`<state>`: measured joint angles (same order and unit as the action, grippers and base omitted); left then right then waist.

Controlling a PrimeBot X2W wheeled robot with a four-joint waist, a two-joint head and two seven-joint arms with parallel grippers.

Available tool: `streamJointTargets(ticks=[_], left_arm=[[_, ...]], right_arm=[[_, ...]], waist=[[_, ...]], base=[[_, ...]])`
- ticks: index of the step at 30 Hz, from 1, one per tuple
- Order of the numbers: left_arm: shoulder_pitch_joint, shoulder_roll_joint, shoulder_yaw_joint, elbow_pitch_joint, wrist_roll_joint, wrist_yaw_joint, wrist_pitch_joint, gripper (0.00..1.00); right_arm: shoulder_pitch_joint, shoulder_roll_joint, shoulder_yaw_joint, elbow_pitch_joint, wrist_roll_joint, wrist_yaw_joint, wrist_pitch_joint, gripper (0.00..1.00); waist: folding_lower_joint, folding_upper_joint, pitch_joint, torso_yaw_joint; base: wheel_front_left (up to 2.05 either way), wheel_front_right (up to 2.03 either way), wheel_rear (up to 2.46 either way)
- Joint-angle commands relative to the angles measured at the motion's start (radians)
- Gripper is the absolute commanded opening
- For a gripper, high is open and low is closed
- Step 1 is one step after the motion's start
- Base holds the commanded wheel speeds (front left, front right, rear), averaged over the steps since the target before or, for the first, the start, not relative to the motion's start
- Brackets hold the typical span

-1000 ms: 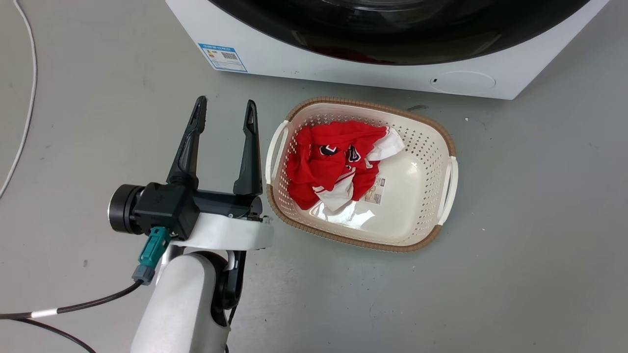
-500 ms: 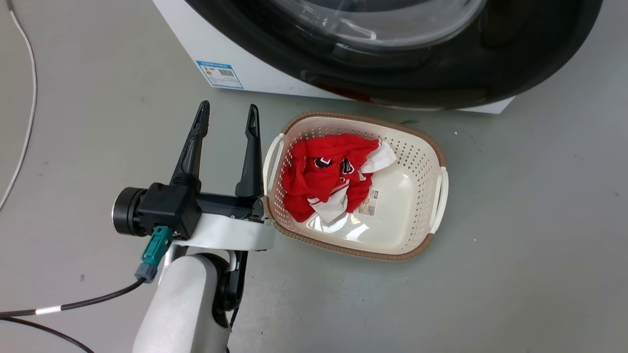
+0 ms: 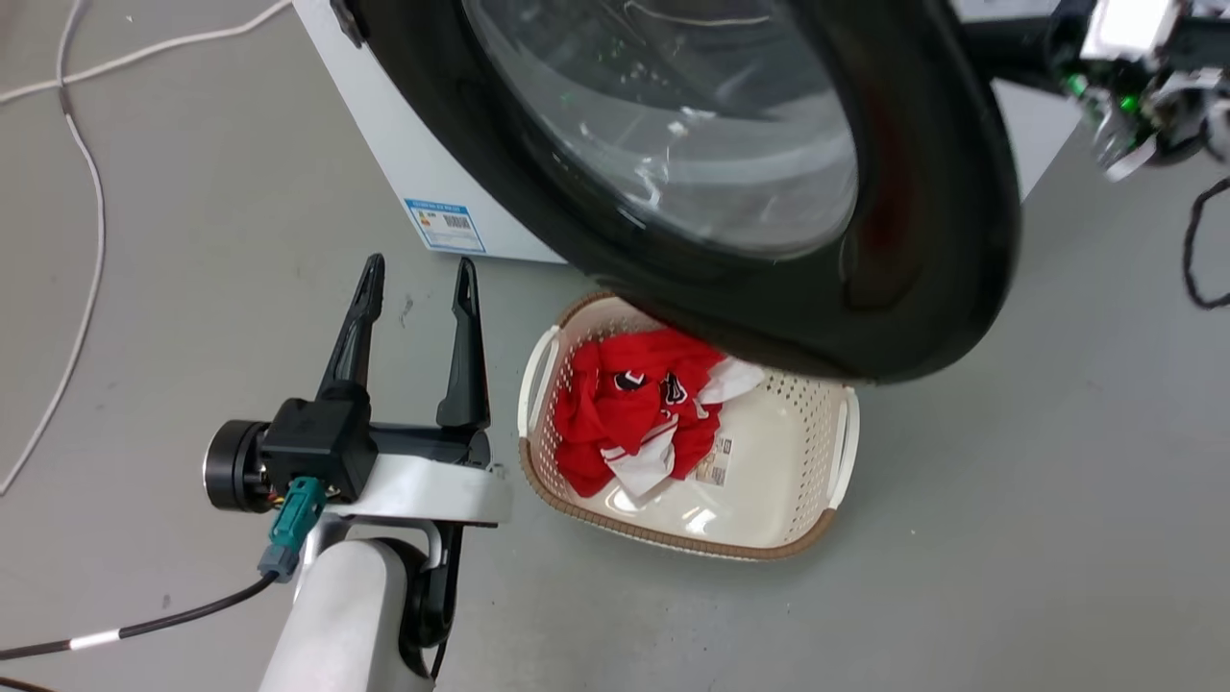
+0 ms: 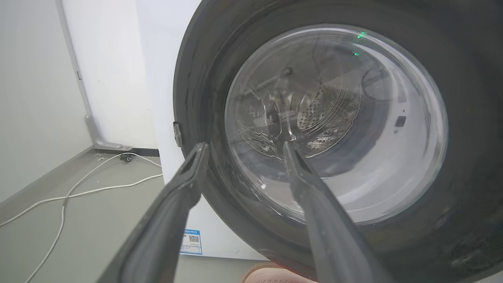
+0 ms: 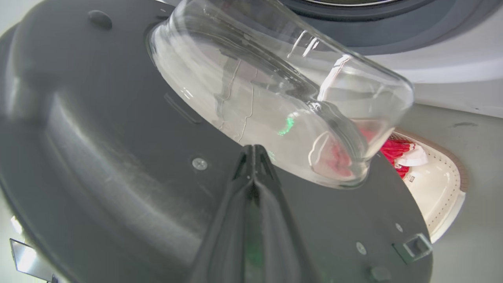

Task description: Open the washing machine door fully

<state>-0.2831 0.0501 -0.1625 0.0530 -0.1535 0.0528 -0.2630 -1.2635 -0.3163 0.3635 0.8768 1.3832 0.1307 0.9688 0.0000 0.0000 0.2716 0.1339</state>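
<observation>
Labels in sight, none legible

A blue-bordered sticker [image 3: 444,226] on the lower front corner of the big white boxy washing machine [image 3: 399,144] carries a square code, but its print is too small to read. A small paper label [image 3: 712,464] on the bottom of the white plastic laundry basket with a brown rim [image 3: 673,545] and dark patches [image 3: 629,381] on the red cloth [image 3: 596,432] are equally unreadable.

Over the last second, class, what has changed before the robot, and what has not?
The washing machine door has swung outward from the washing machine and now overhangs the laundry basket; the head camera shifted too. The left tool stays open beside the basket; the red clothes lie as before.
</observation>
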Motion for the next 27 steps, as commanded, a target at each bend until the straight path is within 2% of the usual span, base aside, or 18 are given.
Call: streamJointTargets(ticks=[1,13,27], left_arm=[[0.017,0.000,0.003,0.003,0.007,-0.007,-0.003,1.00],[0.080,0.000,0.023,0.045,0.064,-0.046,-0.003,1.00],[0.107,0.000,0.017,0.053,0.075,-0.065,-0.003,1.00]], right_arm=[[0.036,0.018,0.002,-0.012,0.007,0.000,0.004,0.00],[0.256,0.104,0.015,-0.150,0.047,0.000,0.023,0.00],[0.384,0.186,0.020,-0.241,0.063,0.000,0.008,0.00]], waist=[[0.0000,0.0000,-0.025,-0.001],[0.0000,0.0000,-0.128,0.004],[0.0000,0.0000,-0.159,0.015]], base=[[0.00,0.00,0.00],[0.00,0.00,0.00],[0.00,0.00,0.00]])
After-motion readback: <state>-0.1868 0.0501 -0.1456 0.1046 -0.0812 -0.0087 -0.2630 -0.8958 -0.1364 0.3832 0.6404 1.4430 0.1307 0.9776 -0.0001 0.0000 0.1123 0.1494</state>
